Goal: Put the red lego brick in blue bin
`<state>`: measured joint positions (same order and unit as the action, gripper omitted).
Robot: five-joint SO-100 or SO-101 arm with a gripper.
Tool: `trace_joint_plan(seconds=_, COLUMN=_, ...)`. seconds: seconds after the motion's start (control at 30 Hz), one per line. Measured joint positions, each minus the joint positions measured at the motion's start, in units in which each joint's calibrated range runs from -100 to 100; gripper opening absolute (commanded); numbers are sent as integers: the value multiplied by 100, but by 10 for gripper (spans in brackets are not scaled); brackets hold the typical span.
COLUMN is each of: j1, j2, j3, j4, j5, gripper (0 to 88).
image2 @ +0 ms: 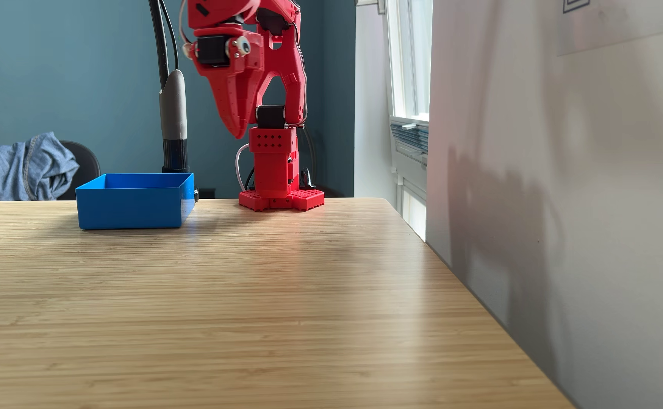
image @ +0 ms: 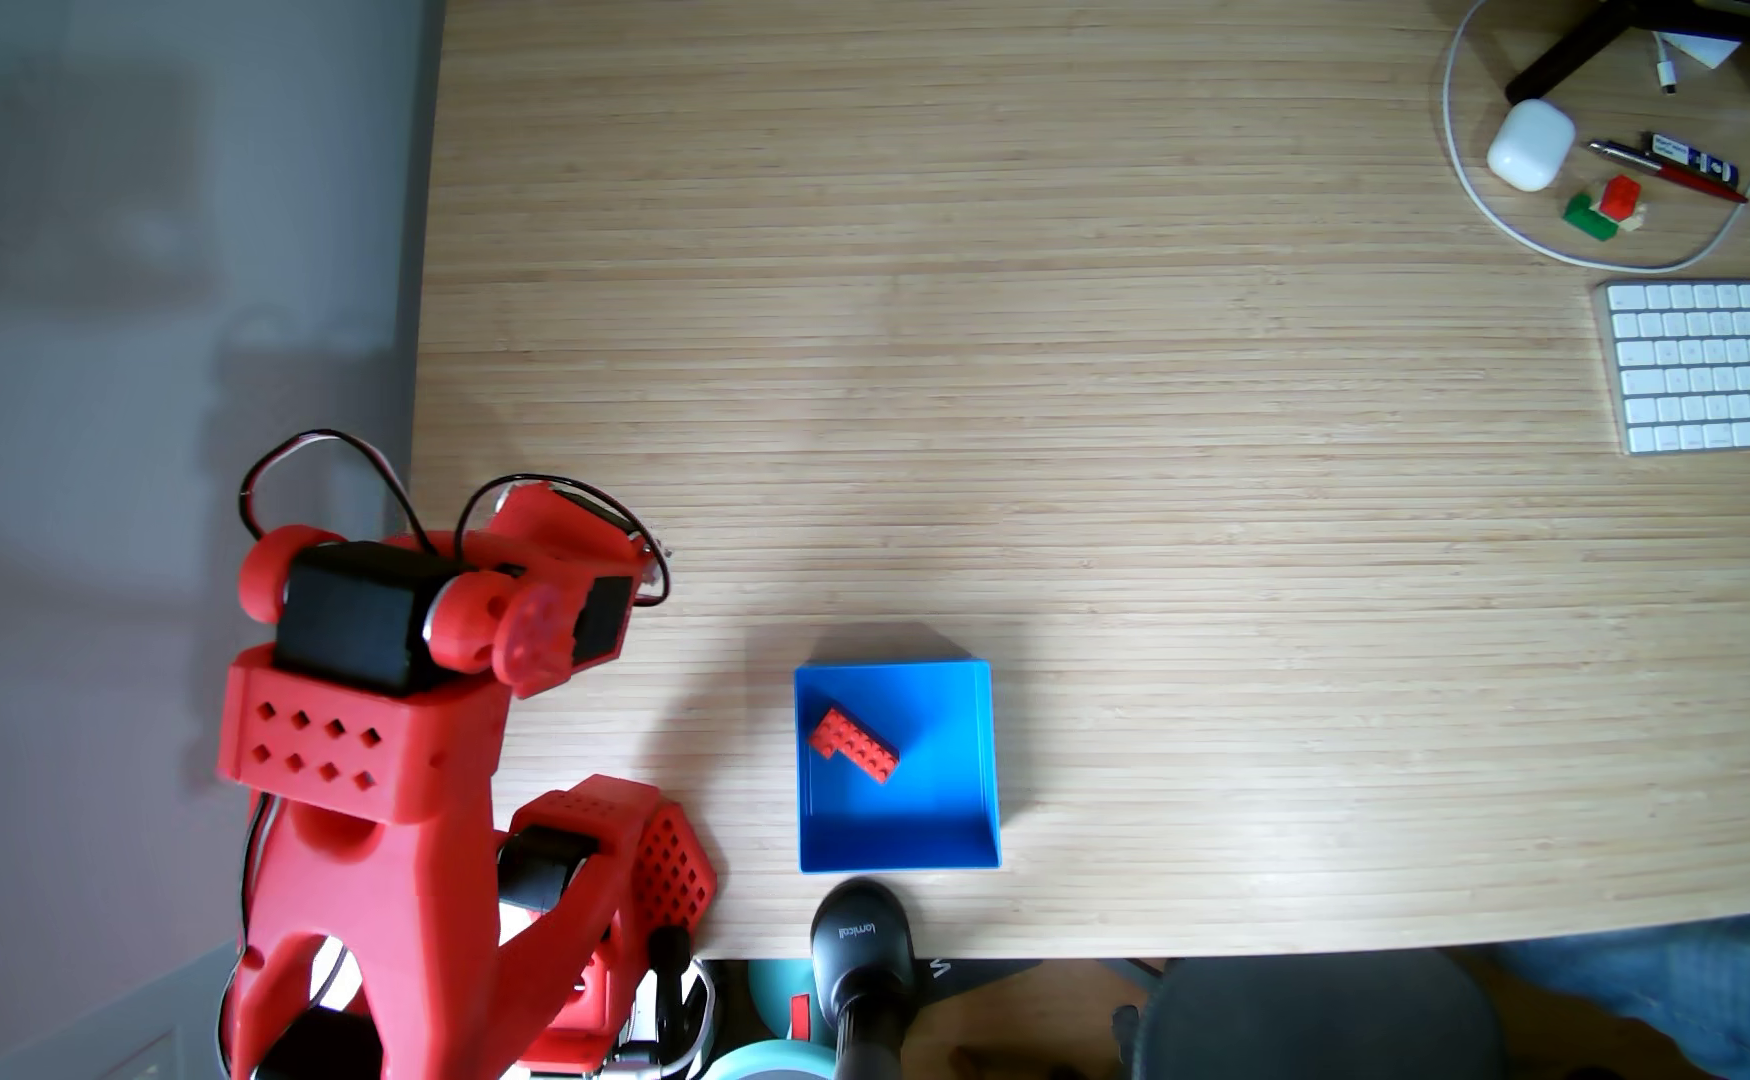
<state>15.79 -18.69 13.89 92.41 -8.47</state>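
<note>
The red lego brick (image: 855,744) lies flat inside the blue bin (image: 985,768), toward the bin's left side, with nothing touching it. In the low side-on fixed view the blue bin (image2: 129,208) stands on the wooden table left of the arm's base, and its wall hides the brick. The red arm is folded back over its base. My gripper (image2: 239,133) hangs pointing down beside the base, well above the table and to the right of the bin. Its fingers are shut with nothing between them.
A black and grey camera stand (image: 860,945) rises at the table edge just behind the bin. Far off lie a white keyboard (image: 1723,363), a white case (image: 1531,145), pens (image: 1671,166) and a small red-green-white brick cluster (image: 1603,208). A denim sleeve (image2: 15,169) shows beyond the table.
</note>
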Motion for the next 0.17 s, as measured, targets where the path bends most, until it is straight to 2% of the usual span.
trace_joint_plan(seconds=0.17, j1=-421, j2=0, j3=0, j4=0, j5=-78, gripper=1)
